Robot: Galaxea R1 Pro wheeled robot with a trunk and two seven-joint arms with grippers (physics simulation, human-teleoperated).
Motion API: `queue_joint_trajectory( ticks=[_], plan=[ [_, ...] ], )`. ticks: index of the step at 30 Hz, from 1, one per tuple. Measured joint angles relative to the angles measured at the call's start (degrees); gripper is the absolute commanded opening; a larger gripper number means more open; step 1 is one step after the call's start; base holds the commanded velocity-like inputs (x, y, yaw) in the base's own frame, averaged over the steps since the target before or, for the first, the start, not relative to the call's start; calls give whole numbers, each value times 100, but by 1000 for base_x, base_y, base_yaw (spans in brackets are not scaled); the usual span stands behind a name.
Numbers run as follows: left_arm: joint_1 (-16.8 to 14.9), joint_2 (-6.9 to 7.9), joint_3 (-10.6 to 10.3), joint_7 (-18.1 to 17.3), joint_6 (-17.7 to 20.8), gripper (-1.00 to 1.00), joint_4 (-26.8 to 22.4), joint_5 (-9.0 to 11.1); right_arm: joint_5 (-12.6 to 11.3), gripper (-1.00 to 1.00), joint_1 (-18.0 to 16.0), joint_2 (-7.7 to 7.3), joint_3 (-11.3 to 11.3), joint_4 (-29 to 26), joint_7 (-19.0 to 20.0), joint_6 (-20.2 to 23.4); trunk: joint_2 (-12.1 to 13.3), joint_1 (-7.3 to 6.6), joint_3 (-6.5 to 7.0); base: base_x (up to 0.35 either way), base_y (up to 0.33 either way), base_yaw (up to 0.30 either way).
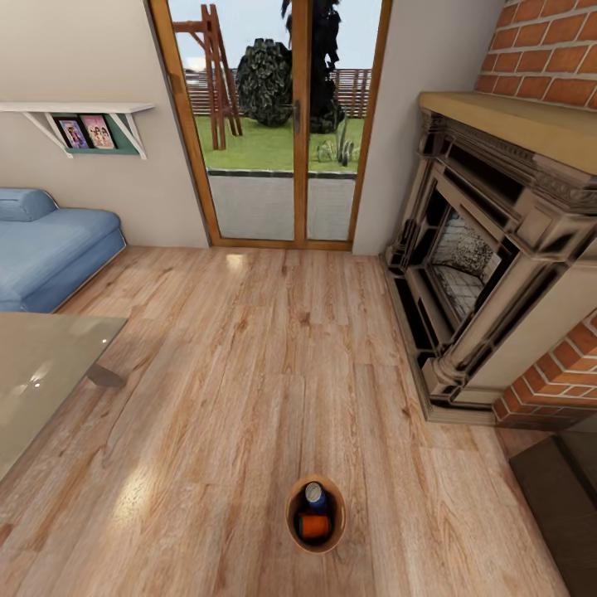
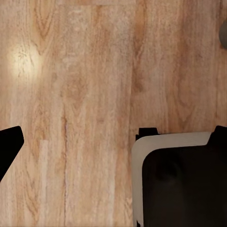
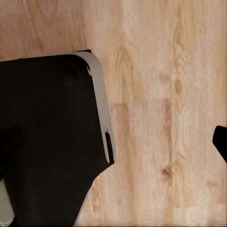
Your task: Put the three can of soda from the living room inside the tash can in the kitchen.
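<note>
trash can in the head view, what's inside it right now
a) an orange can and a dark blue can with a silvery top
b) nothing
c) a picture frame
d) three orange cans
a: looking down into the trash can on the wood floor, an orange can lies next to a dark blue can with a silvery top; a third can cannot be made out.

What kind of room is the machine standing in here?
Most likely a living room: a blue sofa on the left, an ornate fireplace with brick chimney on the right, a glass-topped low table, and glazed garden doors. A small bin holding soda cans stands on the wood floor.
</note>
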Motion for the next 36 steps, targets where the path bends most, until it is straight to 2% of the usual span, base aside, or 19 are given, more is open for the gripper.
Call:
queue_joint_trajectory(
  ticks=[4,6,10,16,19,25,36],
  plan=[
    [67,-1,-1,-6,21,100,31,0,-9,100,0,-1,0,106,0,1,0,0,0,0,0,0],
    [257,1,4,2,29,100,78,8,-7,100,0,0,1,134,0,1,0,0,0,0,0,0],
    [428,2,14,17,38,100,142,17,-6,100,0,-1,-4,156,0,1,0,0,0,0,0,0],
    [637,21,31,87,48,100,476,37,-17,100,0,-1,-30,171,0,2,0,0,0,0,0,0],
    [915,17,27,116,57,100,559,36,-23,100,1,-1,-40,174,0,2,0,0,0,0,0,0],
    [1051,8,26,119,60,100,571,26,-19,100,4,2,-39,179,0,5,0,0,0,0,0,0],
    [1097,-3,18,113,62,100,553,1,-14,100,6,7,-25,185,0,10,0,0,0,0,0,0]
  ],
)
